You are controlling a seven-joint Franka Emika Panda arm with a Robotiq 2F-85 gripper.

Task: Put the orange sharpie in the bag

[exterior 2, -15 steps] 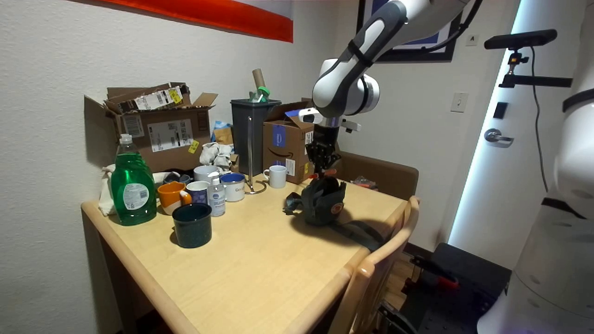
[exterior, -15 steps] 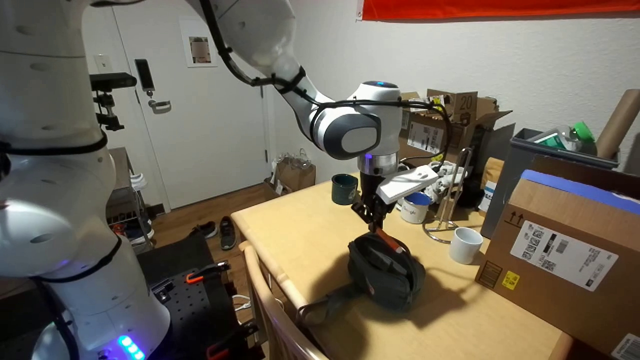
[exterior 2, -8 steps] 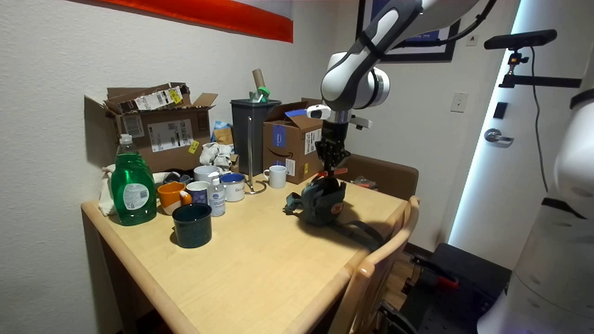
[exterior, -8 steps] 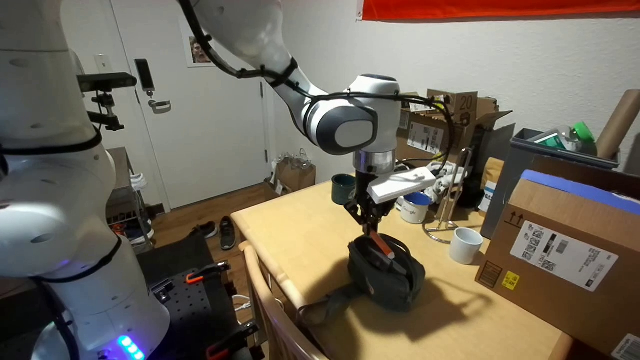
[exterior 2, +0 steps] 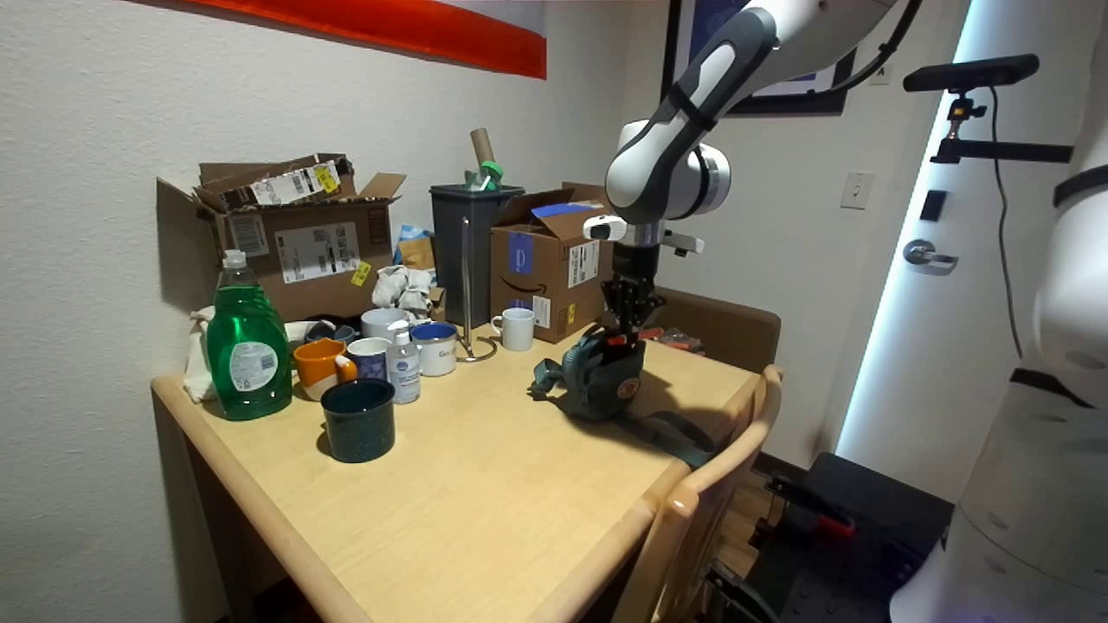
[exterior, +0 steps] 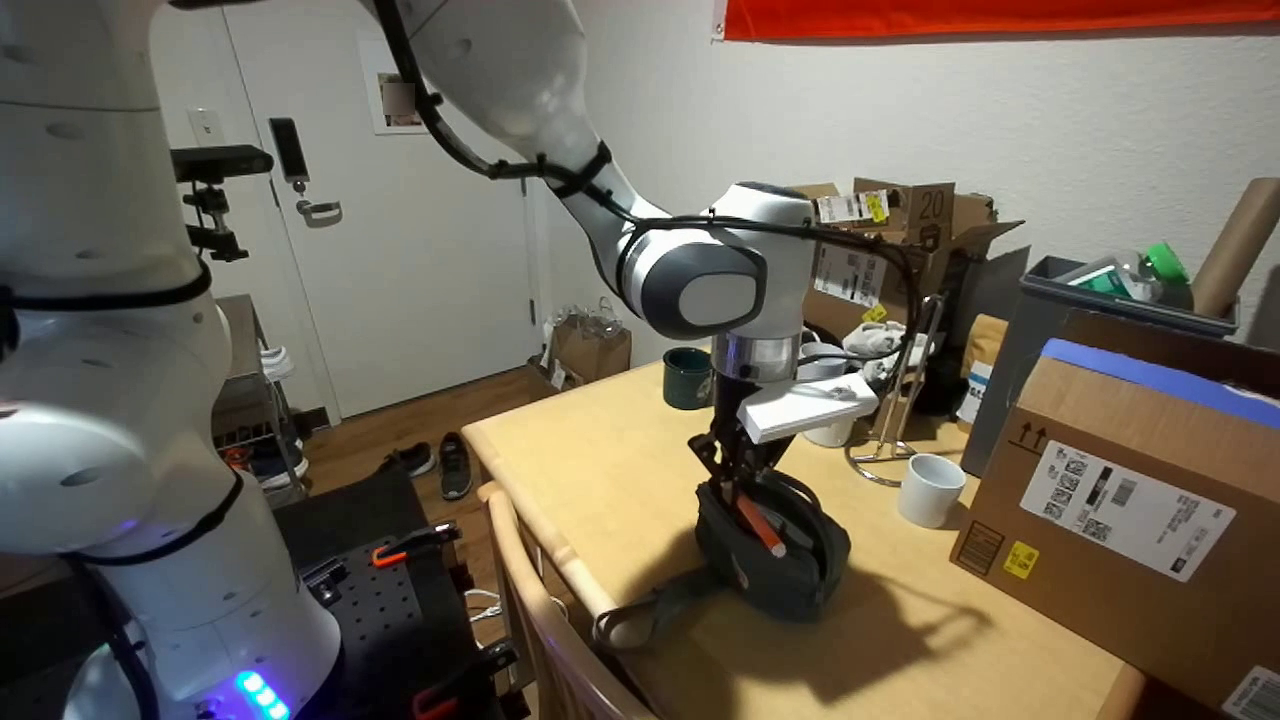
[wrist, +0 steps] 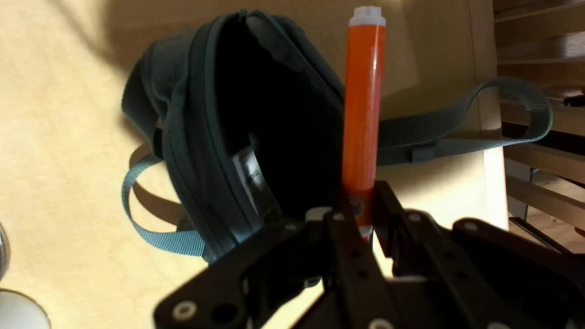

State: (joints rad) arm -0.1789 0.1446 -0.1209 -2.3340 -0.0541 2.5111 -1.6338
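My gripper (wrist: 365,198) is shut on the orange sharpie (wrist: 363,109) near one end. The long part of the sharpie sticks out of the jaws, with a pale tip at its far end. The bag (wrist: 192,137) is dark blue-green and stands on the table with its mouth open upward. In an exterior view the gripper (exterior: 738,485) is at the bag's mouth, and the sharpie (exterior: 762,528) slants across the near rim of the bag (exterior: 785,580). In another exterior view the fingertips (exterior 2: 628,329) are partly hidden at the bag's mouth (exterior 2: 597,389). The sharpie's height over the rim is unclear.
A white mug (exterior: 932,490) and a metal stand (exterior: 895,430) are near the bag. A cardboard box (exterior: 1130,500) stands at the table's side. Several mugs and a green soap bottle (exterior 2: 247,346) stand farther off. A chair (exterior: 560,620) is at the table edge.
The gripper, shut on the sharpie, first shifted sideways and then went down to the bag's mouth. The sharpie now overlaps the bag's rim. The bag has barely moved.
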